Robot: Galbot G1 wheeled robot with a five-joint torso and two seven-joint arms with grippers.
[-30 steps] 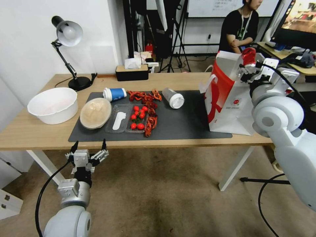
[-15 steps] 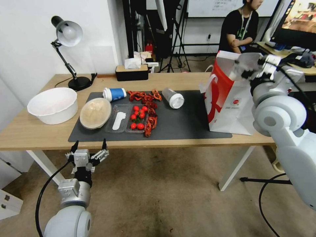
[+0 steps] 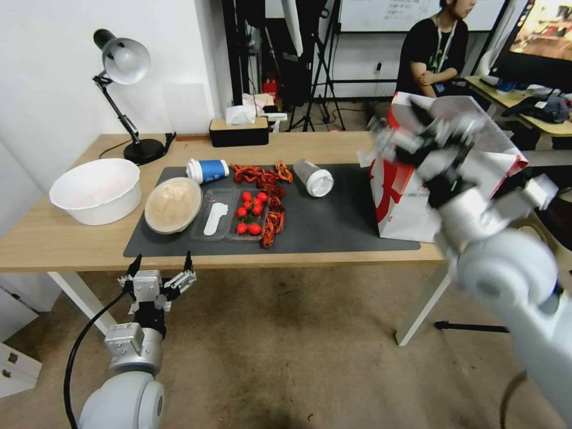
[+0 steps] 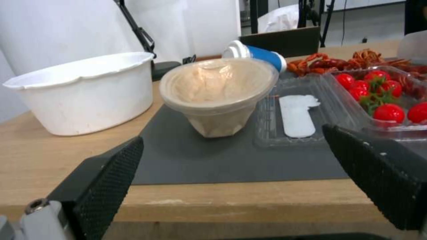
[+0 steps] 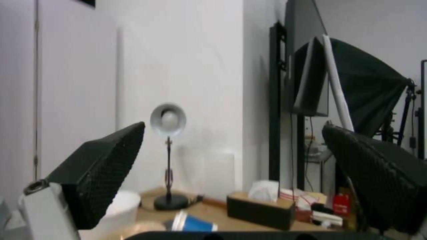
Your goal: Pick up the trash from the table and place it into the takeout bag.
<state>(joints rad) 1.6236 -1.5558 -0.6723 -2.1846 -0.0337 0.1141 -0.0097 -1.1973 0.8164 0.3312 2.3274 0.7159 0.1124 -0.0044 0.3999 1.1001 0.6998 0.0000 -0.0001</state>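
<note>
The right gripper (image 3: 411, 140), jaws wide and empty, is hanging beside the bag (image 3: 411, 202). It should approach the lidded cup (image 3: 314, 177) lying mid-mat squarely. The left gripper (image 3: 159, 275), jaws wide, is idling near the table (image 3: 59, 244) edge.

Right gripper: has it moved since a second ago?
Yes. The right gripper has swung leftward from over the takeout bag mouth toward the mat; its fingers are open, the red can gone.

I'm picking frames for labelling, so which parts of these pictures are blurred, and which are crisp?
Head view: the right gripper and its arm are smeared in front of the takeout bag; the mat items and left gripper are crisp. Left wrist view: the lidded bowl is clear. Right wrist view: soft throughout.
</note>
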